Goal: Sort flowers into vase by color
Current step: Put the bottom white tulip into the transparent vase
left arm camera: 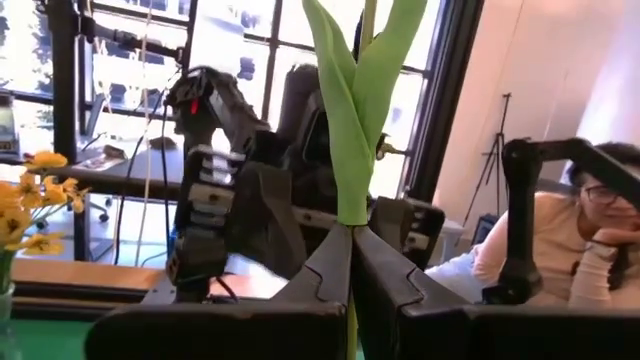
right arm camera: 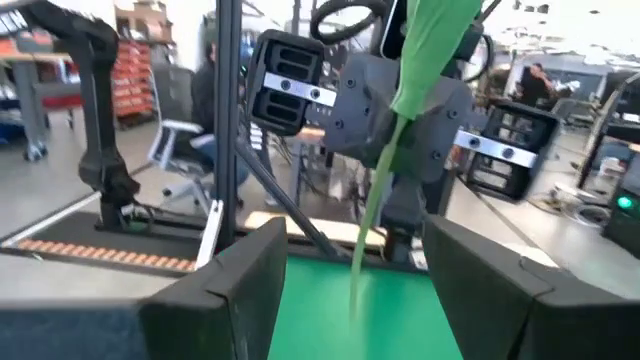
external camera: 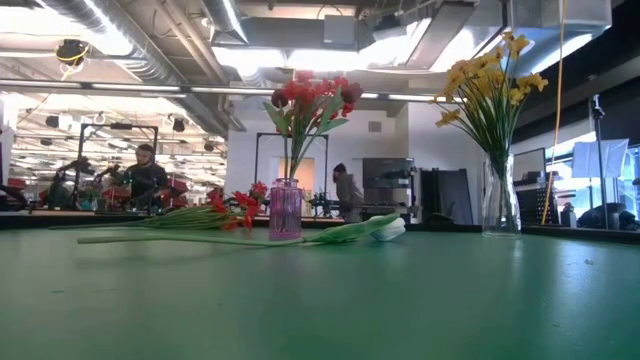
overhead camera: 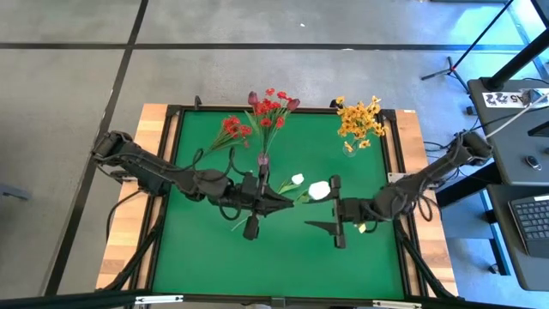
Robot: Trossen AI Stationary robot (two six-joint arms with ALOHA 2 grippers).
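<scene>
1. Your left end effector point(overhead camera: 276, 199) is clamped fully shut on the green stem of a white flower point(overhead camera: 318, 190), above the middle of the green table point(overhead camera: 197, 257). In the left wrist view the two dark fingers point(left arm camera: 335, 262) meet around the stem, its leaves rising straight above them.

2. Your right end effector point(overhead camera: 319, 227) waits with its jaws spread wide and nothing gripped, pointed toward the left one from the right half of the table. In its wrist view the held stem hangs in the gap between its fingers point(right arm camera: 245, 275) without touching either.

3. A second white flower point(overhead camera: 297, 179) lies just beside the left end effector's tip; in the low view it rests flat on the table, bud toward the right.

4. A red spray point(overhead camera: 232, 129) lies on the table toward the back left, near the left arm.

5. A pink vase point(external camera: 285, 210) stands at the back centre, holding red sprays and maroon buds point(overhead camera: 273, 108).

6. A clear vase point(external camera: 499, 197) stands at the back right, holding the yellow-orange sprays point(overhead camera: 358, 121).

7. Beyond the table, a seated person point(left arm camera: 560, 240) leans on one hand, seen in the left wrist view.
</scene>
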